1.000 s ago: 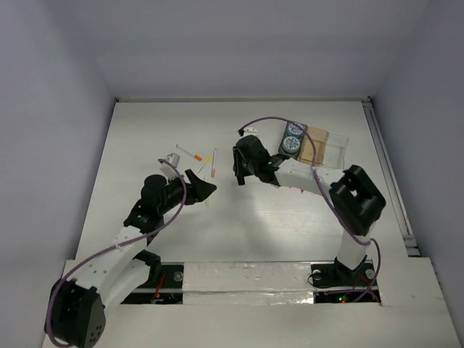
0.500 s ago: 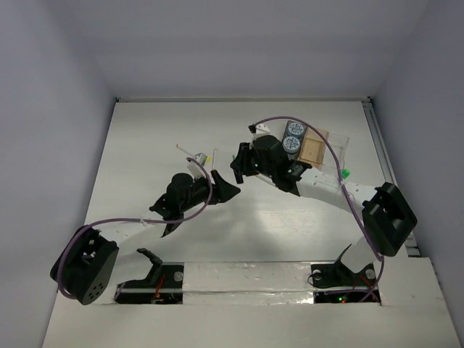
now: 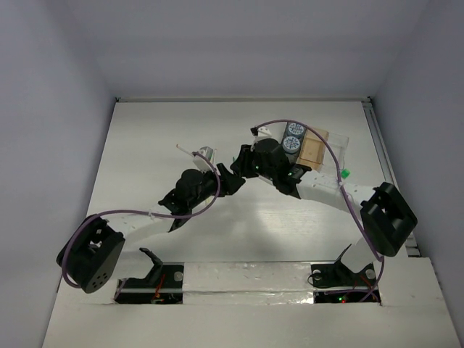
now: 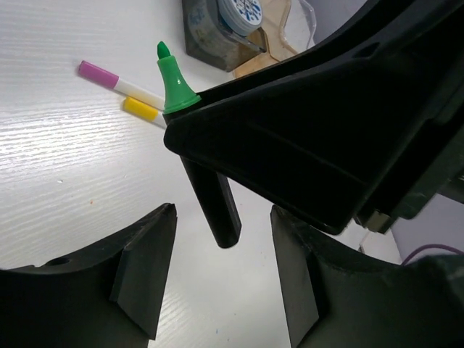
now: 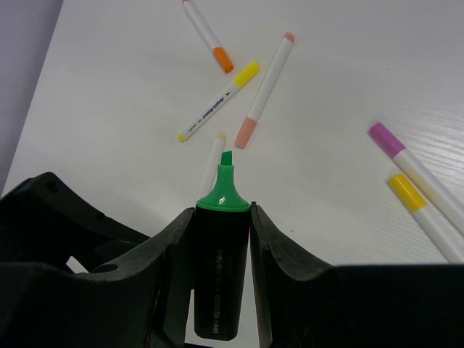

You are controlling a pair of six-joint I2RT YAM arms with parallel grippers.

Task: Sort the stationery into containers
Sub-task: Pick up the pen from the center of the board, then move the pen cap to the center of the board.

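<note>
My right gripper (image 5: 221,217) is shut on a black highlighter (image 5: 217,279) with a bare green tip (image 4: 174,80), held above the table. My left gripper (image 4: 221,279) is open. Its fingers (image 4: 145,268) stand either side of the highlighter's rear end (image 4: 214,206) without touching it. In the top view both grippers (image 3: 230,181) (image 3: 243,161) meet mid-table. Thin white pens with orange (image 5: 208,35), yellow (image 5: 217,101), peach (image 5: 266,87) and pink-purple (image 5: 406,163) ends lie loose. The clear tray (image 3: 326,148) holds two patterned canisters (image 3: 293,136) in its dark section.
A small green piece (image 3: 346,172) lies just right of the tray. A white pen (image 3: 187,151) lies left of the grippers. The right arm's cable arcs over the tray. White walls close in the table on three sides.
My left arm has swung right and forward until its jaws bracket the highlighter's rear end, narrowing slightly. The right arm has shifted a little right with the highlighter still gripped.
</note>
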